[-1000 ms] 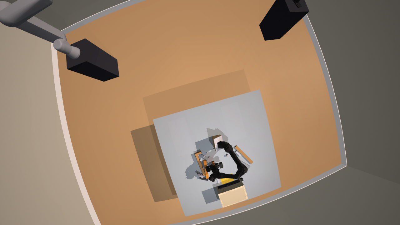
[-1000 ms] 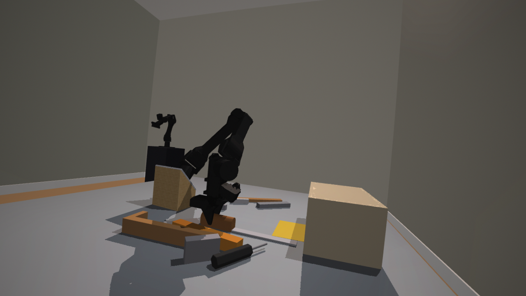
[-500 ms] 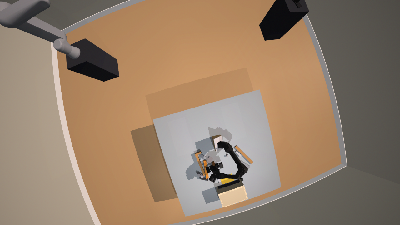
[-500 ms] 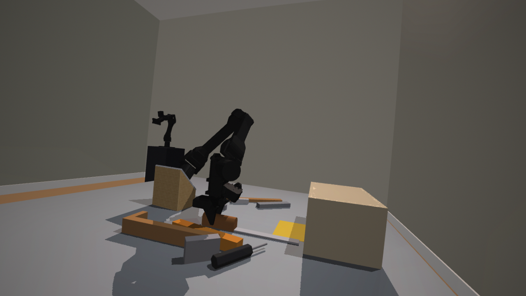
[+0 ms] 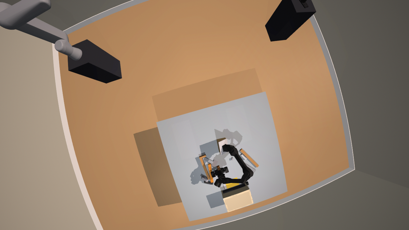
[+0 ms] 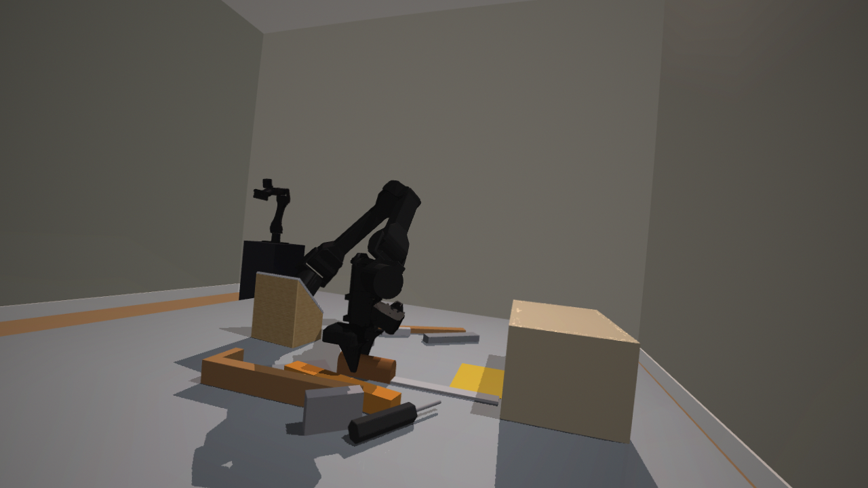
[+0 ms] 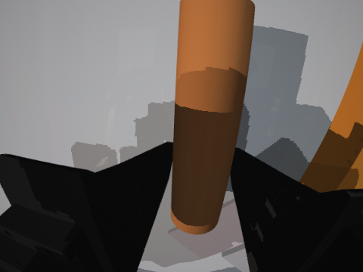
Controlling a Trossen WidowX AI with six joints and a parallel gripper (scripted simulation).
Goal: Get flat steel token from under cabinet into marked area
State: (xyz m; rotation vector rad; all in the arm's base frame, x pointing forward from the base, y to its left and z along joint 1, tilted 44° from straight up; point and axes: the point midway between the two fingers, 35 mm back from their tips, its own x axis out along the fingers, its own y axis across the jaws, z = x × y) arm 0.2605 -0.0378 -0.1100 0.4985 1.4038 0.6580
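The gripper (image 5: 219, 171) (image 6: 361, 360) (image 7: 204, 147) points down, with one finger on each side of a round orange-brown handle (image 6: 379, 368) (image 7: 212, 87). The fingers stand slightly open around the handle, very close to its sides. The handle lies low at the table, and a long flat grey bar (image 6: 445, 390) runs from it to near the front of the cabinet (image 5: 238, 200) (image 6: 570, 370). The bar passes beside the yellow marked area (image 5: 232, 183) (image 6: 475, 377). Dark vent slots (image 5: 235, 188) show on the cabinet's front. The steel token is not visible in any view.
An orange hooked piece (image 6: 260, 382) and a brighter orange bar (image 6: 383, 397) (image 7: 342, 149) lie close beside the handle. A grey block (image 6: 330, 411) and a black-handled tool (image 6: 382, 421) lie nearer the exterior camera. A slanted wooden block (image 6: 276, 312) stands by the arm's base. A grey bar (image 6: 451, 337) lies beyond.
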